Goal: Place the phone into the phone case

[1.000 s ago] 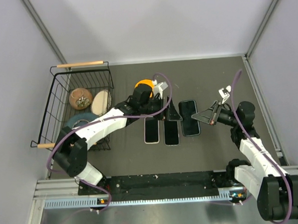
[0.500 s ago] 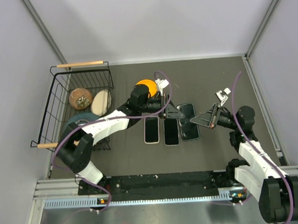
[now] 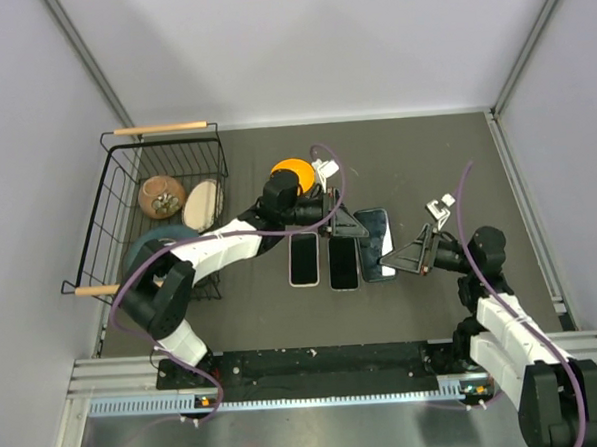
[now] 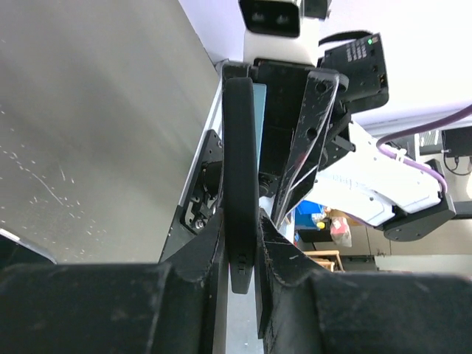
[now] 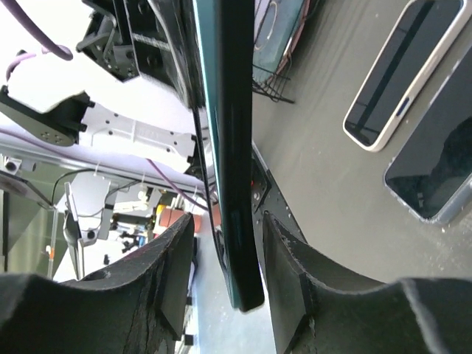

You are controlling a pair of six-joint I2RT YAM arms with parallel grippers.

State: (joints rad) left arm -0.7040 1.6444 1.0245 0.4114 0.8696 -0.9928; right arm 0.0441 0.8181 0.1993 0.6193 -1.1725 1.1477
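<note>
Holding the phone (image 3: 377, 241) tilted up between both arms: the left gripper (image 3: 346, 226) clamps its far end and the right gripper (image 3: 395, 259), part open, is around its near end. Another phone lies flat just to its left, long axes roughly parallel, nearer my left arm.

Bright, even light, soft shadows; the 2 wrist views seem blurred close up.

White-shelled arm links (image 3: 215, 250), black joints (image 3: 485, 246), looping purple cables (image 3: 338, 181), scuffed matte-black jaws flecked with dust
</note>
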